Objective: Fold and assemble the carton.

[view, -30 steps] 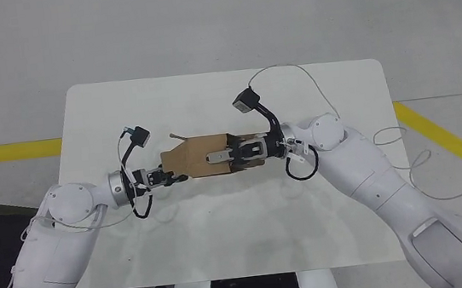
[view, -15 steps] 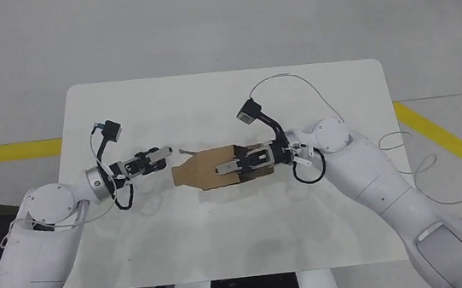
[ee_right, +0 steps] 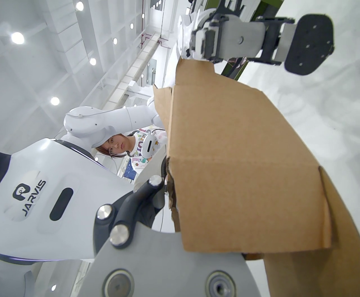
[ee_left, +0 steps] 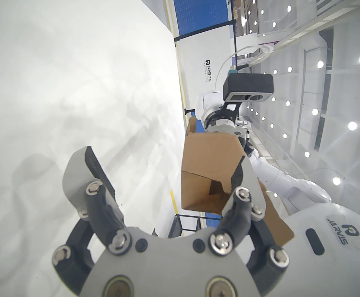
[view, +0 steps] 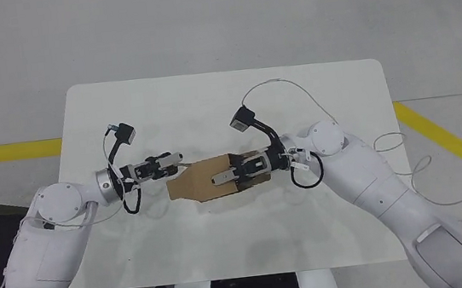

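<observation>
A brown cardboard carton (view: 201, 180) is held slightly tilted above the middle of the white table (view: 140, 249), its end flaps open. My right gripper (view: 223, 178) comes in from the right and is shut on the carton's wall, one finger lying along its top face. In the right wrist view the carton (ee_right: 239, 168) hides most of that gripper; one dark finger (ee_right: 146, 194) shows beside it. My left gripper (view: 173, 160) stands open just off the carton's far left corner. In the left wrist view the open gripper (ee_left: 166, 168) faces the carton's open end (ee_left: 211, 166).
A thin cable (view: 309, 79) from the right arm loops over the table's back right part. The table's edges are near on all sides, with a yellow floor line (view: 9, 152) beyond the left edge.
The left gripper drew back to the left from the carton's left end, then returned close to it. The right arm shifted and tilted the carton.
</observation>
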